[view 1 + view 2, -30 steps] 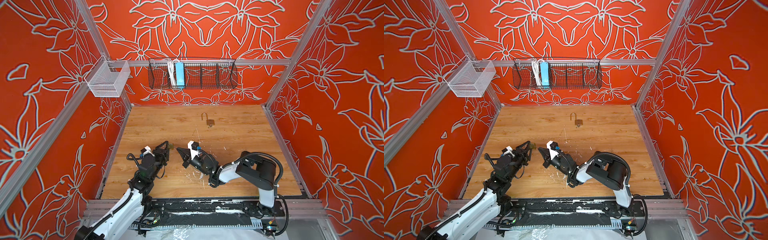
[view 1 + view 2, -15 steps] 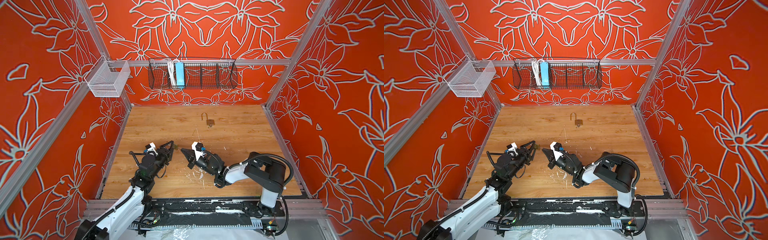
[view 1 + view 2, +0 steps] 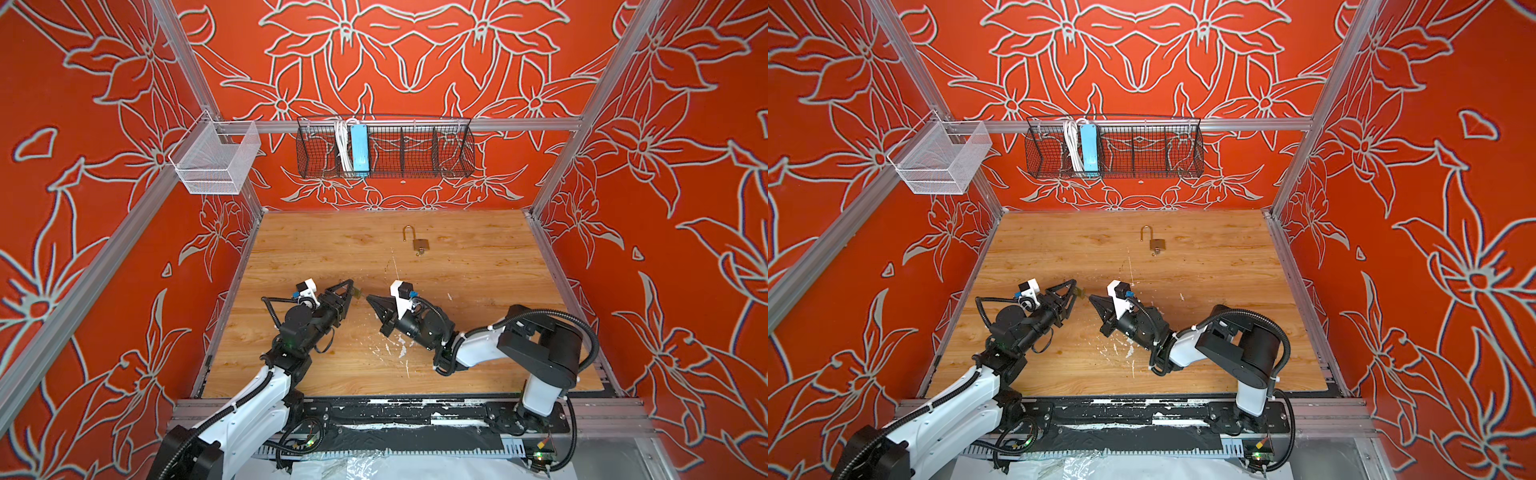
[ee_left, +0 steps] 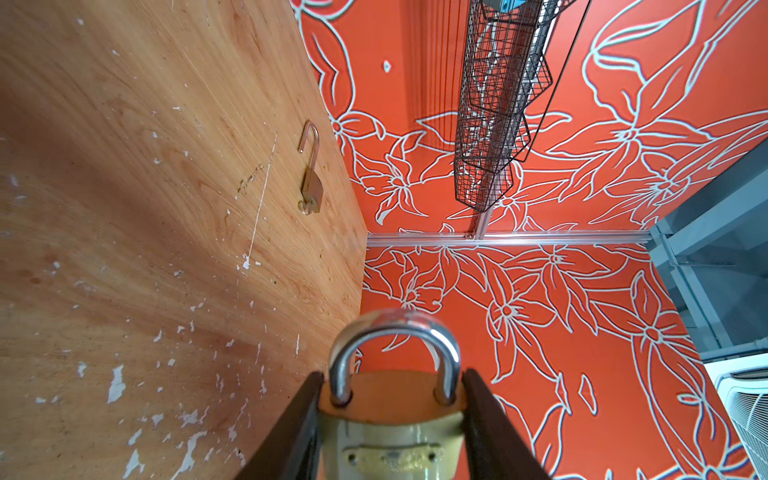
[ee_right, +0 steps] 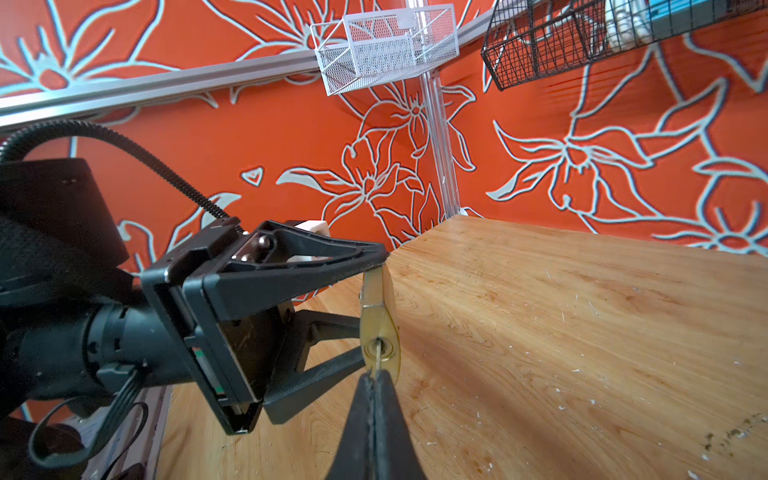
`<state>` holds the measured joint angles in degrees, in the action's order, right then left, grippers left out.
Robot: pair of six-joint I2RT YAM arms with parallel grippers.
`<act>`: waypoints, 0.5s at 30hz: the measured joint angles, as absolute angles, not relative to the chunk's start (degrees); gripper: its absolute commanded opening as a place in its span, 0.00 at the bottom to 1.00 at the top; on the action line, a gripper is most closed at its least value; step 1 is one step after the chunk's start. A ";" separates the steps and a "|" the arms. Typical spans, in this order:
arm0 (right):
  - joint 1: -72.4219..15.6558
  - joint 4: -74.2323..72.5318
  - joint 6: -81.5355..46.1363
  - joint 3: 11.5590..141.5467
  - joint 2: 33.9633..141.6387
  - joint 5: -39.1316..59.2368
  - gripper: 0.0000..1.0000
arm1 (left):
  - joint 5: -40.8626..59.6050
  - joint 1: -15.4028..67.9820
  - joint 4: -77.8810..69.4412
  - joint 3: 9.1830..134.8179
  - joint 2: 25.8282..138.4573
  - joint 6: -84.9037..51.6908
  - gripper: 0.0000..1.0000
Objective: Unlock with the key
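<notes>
Two padlocks show in my feed, and only one is in hand. The workspace is a wood-grain table (image 3: 478,332), its laminate scuffed and flecked with white chips (thickest at the near middle, between the arms). Orange-red walls printed with pale outlined lilies close it in on three sides, framed by aluminium rails. On the back wall hangs a black wire basket (image 3: 415,145) holding a blue power strip (image 3: 359,147) and a bundled white cable. A white mesh basket (image 3: 216,164) hangs at the back left corner.

My left gripper (image 3: 351,294) is over the near middle of the table. Its black triangular fingers (image 4: 291,424) stand partway apart, clamped on the two narrow edges of the padlock (image 4: 395,411). The lock has a smooth brass body with rounded edges and a bright steel shackle, both legs seated in the body. My right gripper (image 5: 374,376) faces it tip to tip, jaws pressed fully together on the key (image 5: 376,357). I see only the key's thin metal blade, which reaches into the keyhole on the lock's underside. The spare padlock (image 3: 419,244) lies flat well apart toward the back wall, its thin shackle swung open and a small ring at its base.
</notes>
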<state>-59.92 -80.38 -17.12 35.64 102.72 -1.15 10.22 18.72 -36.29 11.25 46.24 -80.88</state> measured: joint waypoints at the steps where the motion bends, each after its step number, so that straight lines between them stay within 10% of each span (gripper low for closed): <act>1: -60.29 -80.42 -17.39 36.25 103.31 -1.93 0.00 | 9.63 18.61 -36.27 11.25 46.24 -80.75 0.00; 15: -61.71 -80.01 -21.08 39.68 106.63 -7.60 0.00 | 6.92 17.93 -37.34 11.57 48.56 -77.32 0.00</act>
<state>-61.71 -80.01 -21.08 39.68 106.63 -7.60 6.92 17.93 -37.34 11.57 48.56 -77.32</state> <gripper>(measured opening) 0.048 0.480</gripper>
